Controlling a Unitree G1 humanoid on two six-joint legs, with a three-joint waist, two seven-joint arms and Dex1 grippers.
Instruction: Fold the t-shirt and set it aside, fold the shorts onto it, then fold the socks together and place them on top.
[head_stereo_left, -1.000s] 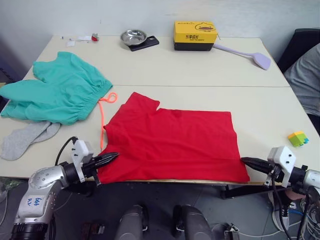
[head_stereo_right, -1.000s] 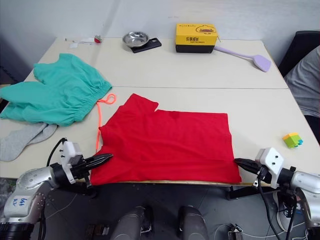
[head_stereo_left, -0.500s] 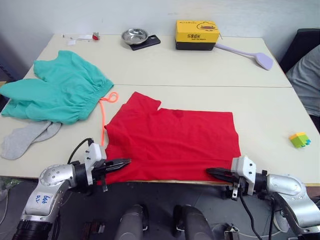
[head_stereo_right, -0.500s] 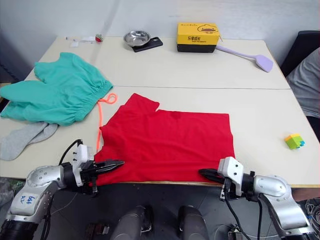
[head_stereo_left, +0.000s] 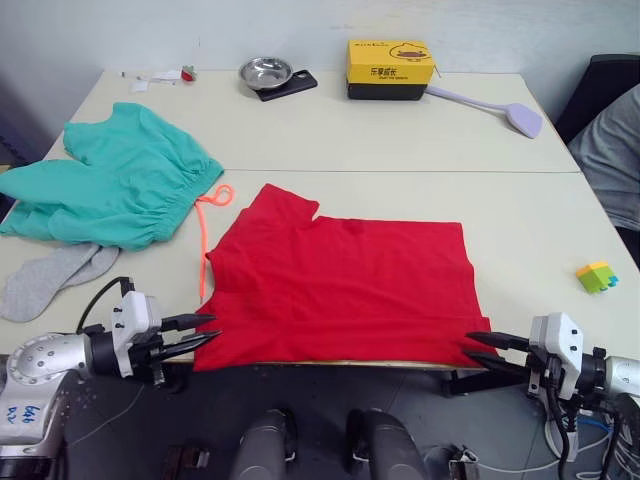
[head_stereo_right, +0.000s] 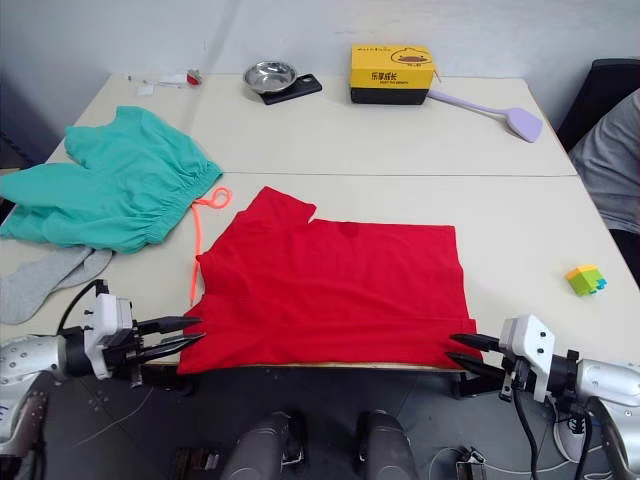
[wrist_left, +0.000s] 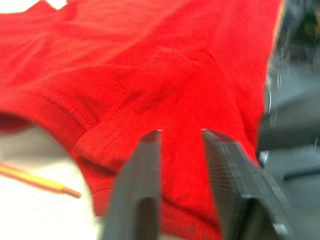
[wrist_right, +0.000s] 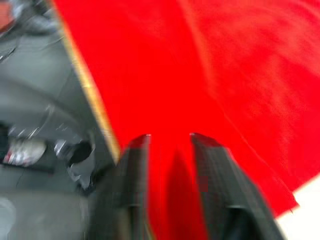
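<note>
Both grippers sit at the near corners of the t-shirt, fingers apart.

The red t-shirt lies flat at the near edge of the table. The left gripper and right gripper each point at a hem corner, fingers spread and holding nothing. The teal shorts lie far left, with the grey socks just nearer.

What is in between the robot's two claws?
The red t-shirt lies between them: the left gripper is open at its near left corner, the right gripper open at its near right corner. The head views show it.
</note>
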